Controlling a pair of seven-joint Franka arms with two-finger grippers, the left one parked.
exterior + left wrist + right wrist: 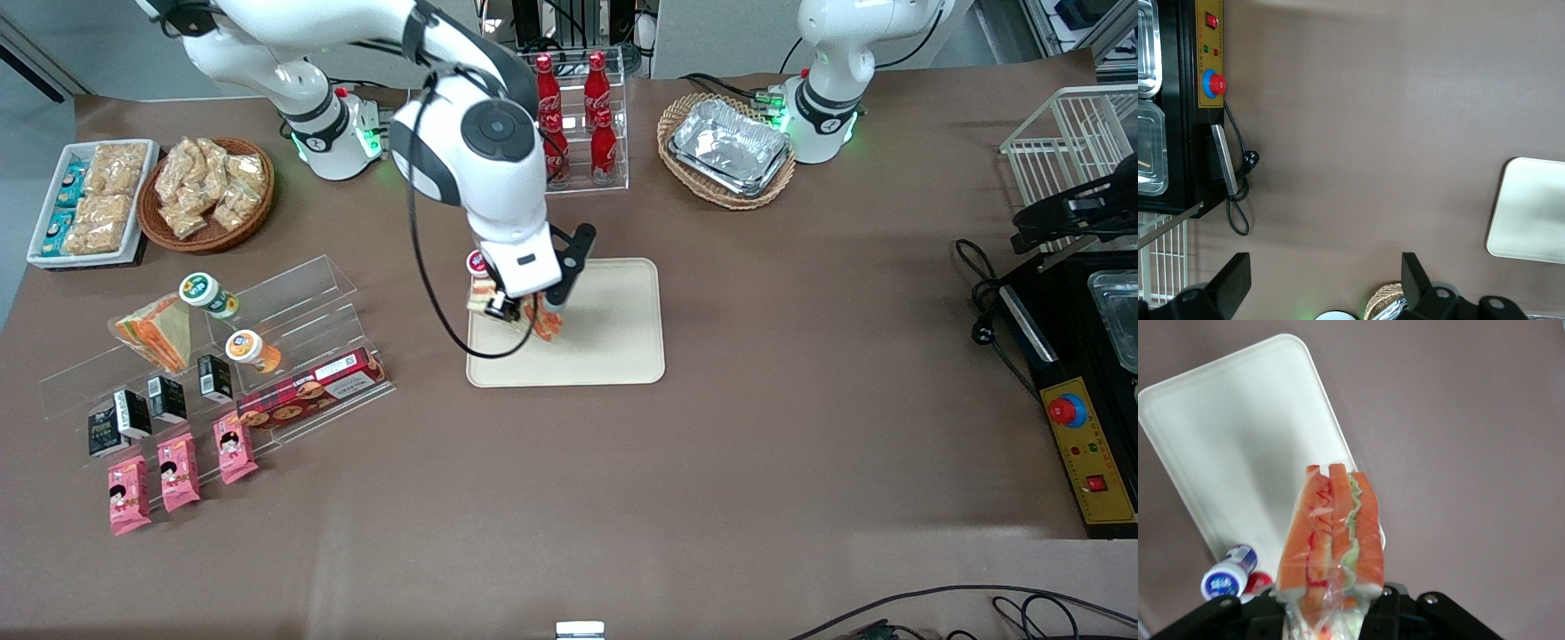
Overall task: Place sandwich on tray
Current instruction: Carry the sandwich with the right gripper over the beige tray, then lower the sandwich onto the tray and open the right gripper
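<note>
The sandwich was held pinched in the right gripper, wrapped in clear film, w/ its wedge end pointing away from the wrist. It hung above the tray, over the part of the tray toward the working arm's end, and it is judged not yet set down; contact w/ the tray surface could not be confirmed.

Handling, as judged: the sandwich is light and soft, so the bread would be crushed by a hard squeeze. The film looks slippery and loose, so grip on film alone would be unsafe. The hold is best taken across the broad bread faces near the thick end, as it seemed to be taken here.

Edges and room: the tray has a low rim and rounded corners, and its surface was seen mostly bare in the front view, so much room was left toward the parked arm's end. A small bottle w/ blue-white cap was seen on the tray, at its corner, near the gripper, and could be knocked over. The rack of at least 5 red cola bottles stood farther from the front camera, well apart from the tray. The acrylic snack shelf lay toward the working arm's end, also apart.
</note>
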